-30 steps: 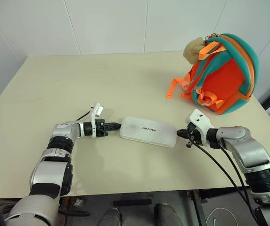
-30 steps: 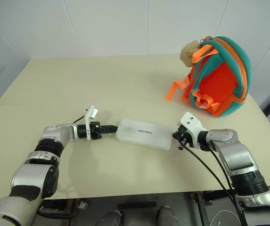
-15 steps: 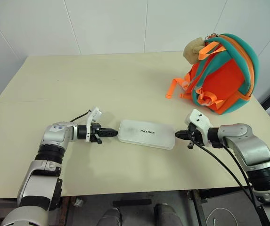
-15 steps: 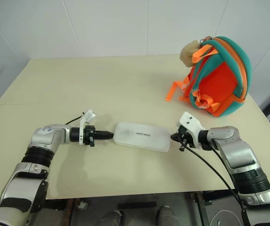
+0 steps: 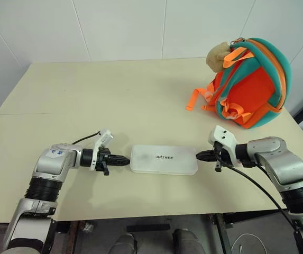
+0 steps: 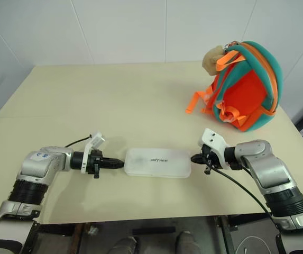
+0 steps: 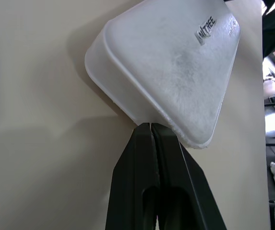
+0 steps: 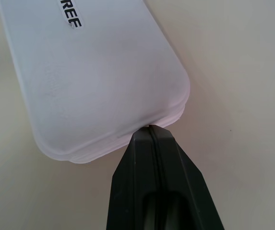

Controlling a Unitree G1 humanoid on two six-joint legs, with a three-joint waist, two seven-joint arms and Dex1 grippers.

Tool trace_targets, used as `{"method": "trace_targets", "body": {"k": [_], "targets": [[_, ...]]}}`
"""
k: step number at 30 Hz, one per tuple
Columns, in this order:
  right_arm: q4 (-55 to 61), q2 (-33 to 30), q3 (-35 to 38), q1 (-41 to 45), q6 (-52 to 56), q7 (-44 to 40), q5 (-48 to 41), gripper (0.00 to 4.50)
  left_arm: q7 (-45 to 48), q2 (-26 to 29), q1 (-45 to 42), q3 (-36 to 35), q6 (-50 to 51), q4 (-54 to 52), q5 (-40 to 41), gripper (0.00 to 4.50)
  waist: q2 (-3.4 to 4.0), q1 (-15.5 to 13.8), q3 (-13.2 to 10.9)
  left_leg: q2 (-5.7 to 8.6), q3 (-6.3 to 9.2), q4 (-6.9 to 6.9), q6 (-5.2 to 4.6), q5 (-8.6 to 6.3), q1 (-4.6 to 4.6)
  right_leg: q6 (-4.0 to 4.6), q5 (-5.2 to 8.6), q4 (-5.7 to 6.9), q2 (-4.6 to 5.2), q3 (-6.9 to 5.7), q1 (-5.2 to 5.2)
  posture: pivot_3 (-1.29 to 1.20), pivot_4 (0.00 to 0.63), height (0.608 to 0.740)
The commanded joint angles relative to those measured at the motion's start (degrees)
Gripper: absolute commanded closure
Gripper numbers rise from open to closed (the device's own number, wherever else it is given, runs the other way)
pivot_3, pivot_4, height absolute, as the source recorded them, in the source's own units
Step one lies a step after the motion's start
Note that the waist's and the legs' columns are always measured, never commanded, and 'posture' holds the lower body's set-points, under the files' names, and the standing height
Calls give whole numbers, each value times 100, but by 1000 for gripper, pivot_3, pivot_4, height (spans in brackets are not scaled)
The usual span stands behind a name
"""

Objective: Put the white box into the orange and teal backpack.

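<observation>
Black fingers of the left tool: pressing together with no gap between them, gripping nothing, tips meeting the left short end of the white box, as the left wrist view is showing at the box's rim.
Right tool: fingers likewise lying closed against each other, empty, tips sitting against the right short end of the box; the right wrist view is showing them touching the rounded rim.
Box between the tools: lying flat on the counter near its front edge, long side running left to right, dark lettering facing up, the two closed tools bracketing it end to end.
Left arm: reaching in low from the left, a white bracket and a thin black cable sitting at its wrist.
Right arm: coming in from the right with a white wrist block, a black cable trailing down over the counter's front edge.
Orange and teal backpack: standing upright at the far right of the counter, well apart from the box, orange straps hanging down its front.
Tan plush toy: sitting at the backpack's upper left.
Counter surface: pale beige, a faint seam running across its left part.
</observation>
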State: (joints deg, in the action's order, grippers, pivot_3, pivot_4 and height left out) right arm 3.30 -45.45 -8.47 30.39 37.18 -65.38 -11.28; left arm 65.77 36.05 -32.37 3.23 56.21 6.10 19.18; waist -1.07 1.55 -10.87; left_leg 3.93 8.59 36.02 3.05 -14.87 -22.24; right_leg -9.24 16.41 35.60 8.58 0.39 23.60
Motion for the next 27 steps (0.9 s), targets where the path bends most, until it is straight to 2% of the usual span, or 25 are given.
{"method": "trace_targets", "body": {"k": [1,11,17,25,27], "targets": [[163,-38,17,64,-306,-127,-97,4500,-88,-7,161,-53,206,-606,367,4454,0,-2,0,0,0,0,-6,-3,0,0,0,0,0,0,0,0,150,740],[-172,-72,-56,157,-593,-127,93,4500,-684,118,513,-346,407,-988,631,4454,0,-4,0,0,0,1,-25,-15,0,2,-1,-3,0,0,0,0,150,740],[-491,-262,76,188,-807,-51,263,4500,-1328,151,671,-1098,-118,-1082,613,4454,0,-15,0,-1,0,0,-24,-17,0,3,-1,-6,0,1,0,0,150,740],[-877,-303,259,304,-1254,253,426,4500,-1889,-51,746,-1578,-911,-1441,696,4454,0,-15,0,-1,-3,0,-20,-18,0,3,-2,-12,1,2,-1,0,150,740],[-921,-288,265,342,-1256,311,418,4142,-2070,-151,703,-1694,-776,-1379,831,4500,0,-15,0,-1,-4,0,-20,-18,0,4,-2,-13,0,2,-1,0,150,740]]}}
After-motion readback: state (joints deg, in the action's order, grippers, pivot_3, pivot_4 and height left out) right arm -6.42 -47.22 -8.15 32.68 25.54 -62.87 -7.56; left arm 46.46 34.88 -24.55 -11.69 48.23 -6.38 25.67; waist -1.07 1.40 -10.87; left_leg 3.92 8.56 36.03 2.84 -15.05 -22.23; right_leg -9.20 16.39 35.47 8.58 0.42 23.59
